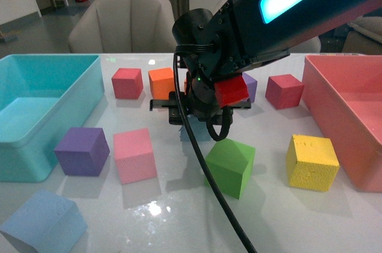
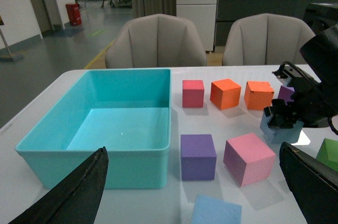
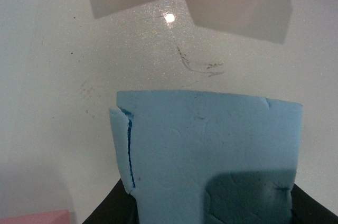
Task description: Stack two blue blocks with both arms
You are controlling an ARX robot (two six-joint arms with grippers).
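Blue block (image 3: 211, 139): matt foam, cracked face. Table (image 1: 119, 217): glossy white, scuffed. Turquoise tub (image 2: 137, 168): smooth plastic.

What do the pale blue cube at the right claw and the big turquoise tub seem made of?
The pale blue cube looks like matte foam: one edge is split and its faces are faintly dented. The big turquoise tub looks like smooth moulded plastic, with a slight sheen.

Bare table (image 1: 156, 229) beside near blue block (image 1: 42, 224)
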